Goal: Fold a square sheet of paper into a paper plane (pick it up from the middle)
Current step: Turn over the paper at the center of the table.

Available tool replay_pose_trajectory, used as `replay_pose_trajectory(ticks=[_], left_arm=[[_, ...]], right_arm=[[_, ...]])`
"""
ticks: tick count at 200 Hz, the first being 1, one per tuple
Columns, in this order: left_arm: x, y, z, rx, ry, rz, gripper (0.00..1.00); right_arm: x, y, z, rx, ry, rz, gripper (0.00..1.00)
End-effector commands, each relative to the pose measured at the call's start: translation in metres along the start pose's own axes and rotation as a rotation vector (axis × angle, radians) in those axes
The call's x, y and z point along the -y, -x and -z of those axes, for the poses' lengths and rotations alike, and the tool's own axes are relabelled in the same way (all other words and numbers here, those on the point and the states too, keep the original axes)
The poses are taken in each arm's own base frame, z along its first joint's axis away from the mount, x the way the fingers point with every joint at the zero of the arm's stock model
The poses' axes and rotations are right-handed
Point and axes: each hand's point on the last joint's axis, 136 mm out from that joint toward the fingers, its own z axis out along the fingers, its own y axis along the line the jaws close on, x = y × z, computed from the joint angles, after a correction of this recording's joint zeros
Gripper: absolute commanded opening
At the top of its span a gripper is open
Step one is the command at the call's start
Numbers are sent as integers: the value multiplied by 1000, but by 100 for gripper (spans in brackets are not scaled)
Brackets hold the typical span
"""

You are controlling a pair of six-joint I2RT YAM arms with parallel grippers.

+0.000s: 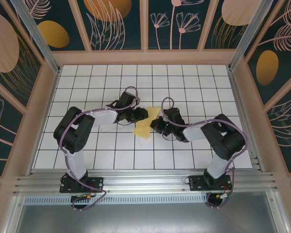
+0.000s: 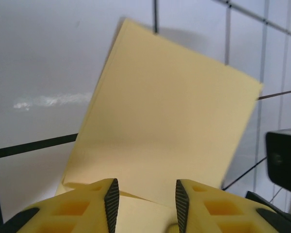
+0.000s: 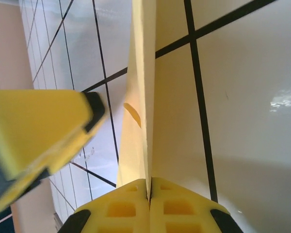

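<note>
White grid table [image 1: 194, 82], floral walls [image 1: 174, 24], seemingly printed

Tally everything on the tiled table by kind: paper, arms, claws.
Yellow paper sheet: 1
Black arms: 2, left arm and right arm
Claws: 2, left claw and right claw
Total: 5
</note>
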Motion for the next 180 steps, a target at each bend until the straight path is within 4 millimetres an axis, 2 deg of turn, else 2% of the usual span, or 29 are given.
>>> replay_pose_trajectory(ticks=[1, 5, 9, 27, 33, 72, 93, 113, 139, 180], left_arm=[[17, 22, 37, 128, 3, -32, 43], [14, 23, 40, 143, 16, -33, 44], [22, 27, 52, 177, 5, -45, 45], [26, 41, 84, 305, 37, -67, 50], [17, 37, 90, 328, 65, -67, 51], [1, 42, 146, 552, 133, -58, 61], [-10, 40, 168, 637, 163, -40, 64], [-23, 37, 189, 714, 210, -11, 69], [-40, 32, 213, 809, 252, 38, 73], [-54, 25, 242, 916, 278, 71, 77]], right_arm=[[-15, 15, 17, 45, -73, 118, 0], [-16, 17, 21, 51, -97, 136, 0], [-15, 19, 25, 57, -123, 154, 0], [-12, 34, 51, 103, -284, 229, 0], [-10, 40, 61, 117, -348, 254, 0], [-24, 68, 121, 162, -646, 398, 0], [-13, 72, 144, 126, -883, 408, 0], [2, 68, 161, 68, -1162, 430, 0], [5, 54, 146, -23, -1327, 490, 0], [-2, 25, 72, -166, -1221, 478, 1]])
